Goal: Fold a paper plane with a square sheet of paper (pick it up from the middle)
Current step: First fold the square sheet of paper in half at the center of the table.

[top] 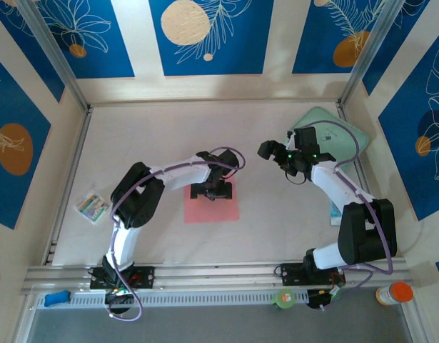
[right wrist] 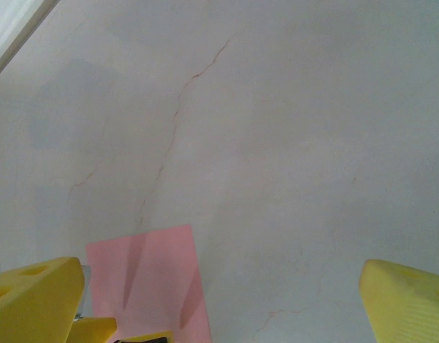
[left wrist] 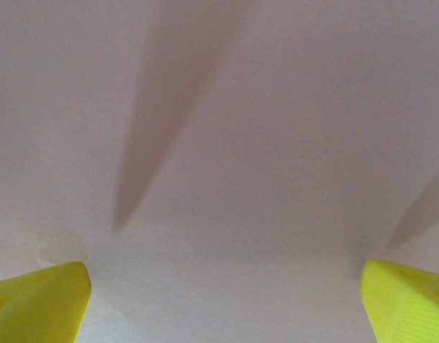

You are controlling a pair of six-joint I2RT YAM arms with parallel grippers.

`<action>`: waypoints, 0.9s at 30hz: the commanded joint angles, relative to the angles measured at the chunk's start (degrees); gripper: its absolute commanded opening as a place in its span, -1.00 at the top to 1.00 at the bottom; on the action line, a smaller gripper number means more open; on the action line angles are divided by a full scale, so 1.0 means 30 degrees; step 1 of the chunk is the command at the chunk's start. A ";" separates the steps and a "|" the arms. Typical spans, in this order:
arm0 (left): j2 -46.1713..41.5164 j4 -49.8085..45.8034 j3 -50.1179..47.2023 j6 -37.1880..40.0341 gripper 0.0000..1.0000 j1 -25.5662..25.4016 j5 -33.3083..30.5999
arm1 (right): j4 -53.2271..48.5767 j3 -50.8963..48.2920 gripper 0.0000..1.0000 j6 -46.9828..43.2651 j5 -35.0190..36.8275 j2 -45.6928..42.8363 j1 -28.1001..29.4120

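Observation:
The square sheet of paper is salmon-pink and lies flat on the table, slightly left of centre. My left gripper stands on it, pointing down over its upper middle. In the left wrist view the paper spans the whole picture, and the left gripper is open, its yellow fingertips far apart with nothing between them. My right gripper hovers open to the right of the sheet. In the right wrist view it is over bare table, with the paper at lower left.
A mint-green pad lies at the back right, behind the right arm. A small printed packet sits at the left. Along the front rail are a blue object, a green cap and an orange-capped bottle.

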 commanded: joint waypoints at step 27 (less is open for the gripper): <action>0.0220 0.0345 -0.1127 -0.1208 -0.50 -0.0139 0.0168 | 0.0005 -0.0172 -1.00 0.0334 -0.0502 -0.0087 -0.0377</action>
